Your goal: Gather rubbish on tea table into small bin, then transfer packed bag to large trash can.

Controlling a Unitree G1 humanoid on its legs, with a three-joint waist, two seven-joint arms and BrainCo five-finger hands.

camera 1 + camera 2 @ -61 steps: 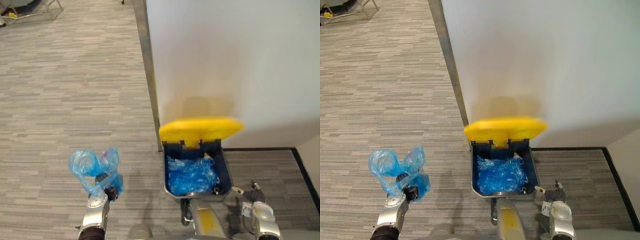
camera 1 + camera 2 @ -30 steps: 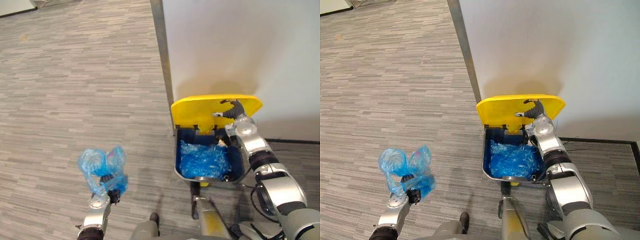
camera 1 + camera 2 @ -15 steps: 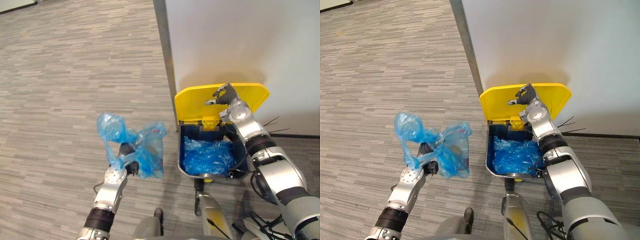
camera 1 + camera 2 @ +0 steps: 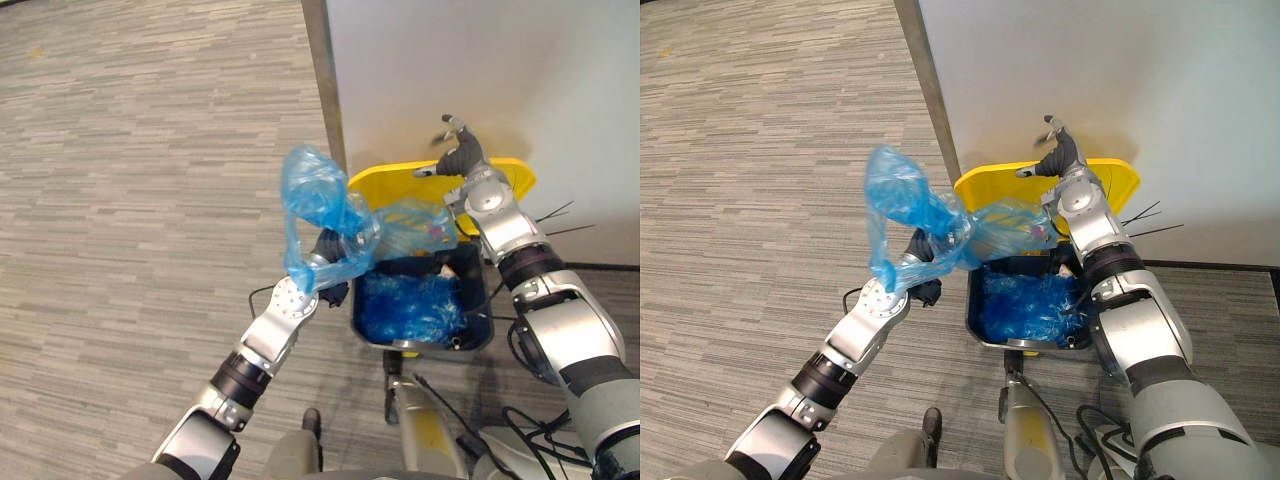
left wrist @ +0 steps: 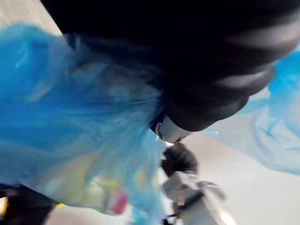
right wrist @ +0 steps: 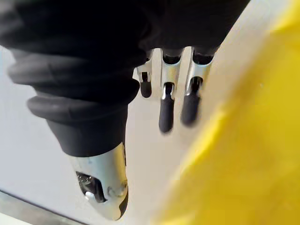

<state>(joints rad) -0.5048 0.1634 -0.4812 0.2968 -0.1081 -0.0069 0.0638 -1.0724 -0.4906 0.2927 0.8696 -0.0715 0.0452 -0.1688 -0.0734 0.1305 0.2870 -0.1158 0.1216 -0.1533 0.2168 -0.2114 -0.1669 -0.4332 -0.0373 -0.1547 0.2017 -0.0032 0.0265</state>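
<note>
Has swung the left robot hand [image 4: 325,258] up and inward since half a second ago, bringing the packed blue bag [image 4: 310,190] from out over the floor [image 4: 150,200] to just beside the yellow lid [image 4: 385,190] of the large trash can [image 4: 482,300]. Has also raised the right robot hand [image 4: 462,155] from the face of the lid to its top edge, close by the wall [image 4: 520,70]. Keeps the left robot hand clamped on the gathered neck of the bag, with one knotted lobe standing above the grip and the fuller, paler part trailing past it toward the can's mouth. Grips there, probably, to let the load hang free and drop cleanly on release. Shows blue plastic crowding round the dark cover in the left wrist view. Holds the right robot hand with fingers straight and apart, gripping nothing, near the lid's upper rim; cannot tell whether touching it. Seems posted there to keep the lid tipped back against the wall and the opening clear. Already has a blue liner [image 4: 410,305] in the can, below and beyond the left robot hand. Needs, by the look of it, to carry the bag a little farther over the opening before letting go; risks snagging plastic on the lid's edge otherwise.
</note>
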